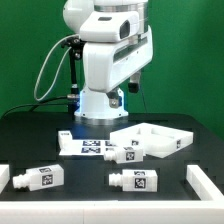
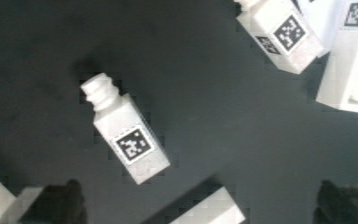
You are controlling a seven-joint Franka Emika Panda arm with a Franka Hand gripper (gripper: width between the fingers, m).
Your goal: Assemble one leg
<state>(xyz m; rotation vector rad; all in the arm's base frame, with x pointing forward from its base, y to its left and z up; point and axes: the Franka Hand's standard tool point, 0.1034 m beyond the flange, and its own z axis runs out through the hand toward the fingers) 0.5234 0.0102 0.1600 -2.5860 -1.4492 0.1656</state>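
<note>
Four legs lie on the black table in the exterior view: one at the front left (image 1: 35, 180), one at the front middle (image 1: 135, 181), one (image 1: 124, 155) next to the white tray-like panel (image 1: 150, 138), and one at the back left by the marker board. My gripper (image 1: 133, 87) hangs high above the table under the white arm. In the wrist view a leg (image 2: 123, 130) lies flat below my gripper (image 2: 197, 210), stub end away from it, tag facing up. A second leg (image 2: 282, 35) lies farther off. My dark fingers (image 2: 51, 205) stand wide apart with nothing between them.
The marker board (image 1: 85, 146) lies beside the arm's base. White bars sit at the table's left (image 1: 4, 180) and right (image 1: 205, 185) front edges. A corner of the panel (image 2: 354, 80) shows in the wrist view.
</note>
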